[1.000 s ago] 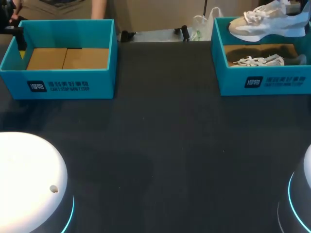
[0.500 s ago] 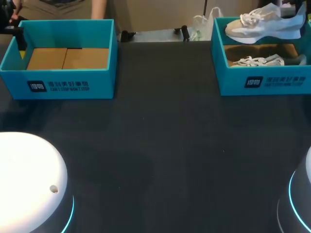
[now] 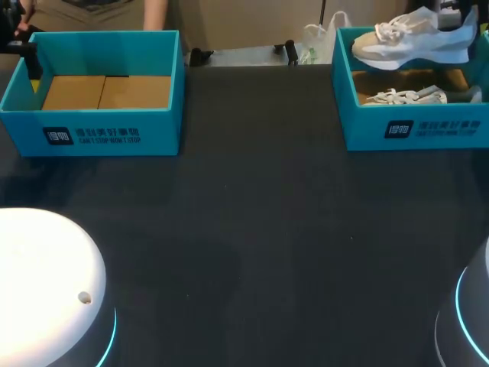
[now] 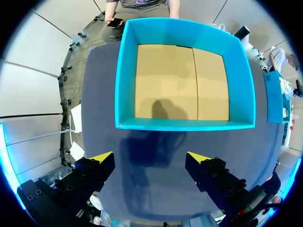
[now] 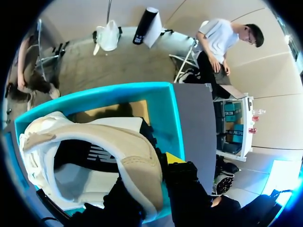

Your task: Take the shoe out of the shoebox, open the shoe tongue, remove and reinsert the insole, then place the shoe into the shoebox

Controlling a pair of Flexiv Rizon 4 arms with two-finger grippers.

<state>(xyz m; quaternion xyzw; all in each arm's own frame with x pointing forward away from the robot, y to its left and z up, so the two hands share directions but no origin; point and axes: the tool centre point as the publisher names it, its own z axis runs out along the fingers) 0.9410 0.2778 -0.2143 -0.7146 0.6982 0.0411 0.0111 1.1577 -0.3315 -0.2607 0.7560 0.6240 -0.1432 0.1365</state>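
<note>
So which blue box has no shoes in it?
The left shoebox: only its bare brown floor shows. The right shoebox has a white shoe inside and a raised shoe above it.

My tabletop [image 3: 260, 229] reads as a dark, matt sheet, faintly grainy. The left shoebox [image 3: 99, 134] and the right shoebox [image 3: 412, 130] are smooth teal card, floored in raw brown cardboard. The shoe [image 3: 409, 46] shows soft beige suede-like cloth, woven laces and a smooth white sole. My left pincer [image 4: 150, 158] looks matt black, yellow-tipped. The arm base [image 3: 46, 283] is a smooth white shell.
</note>
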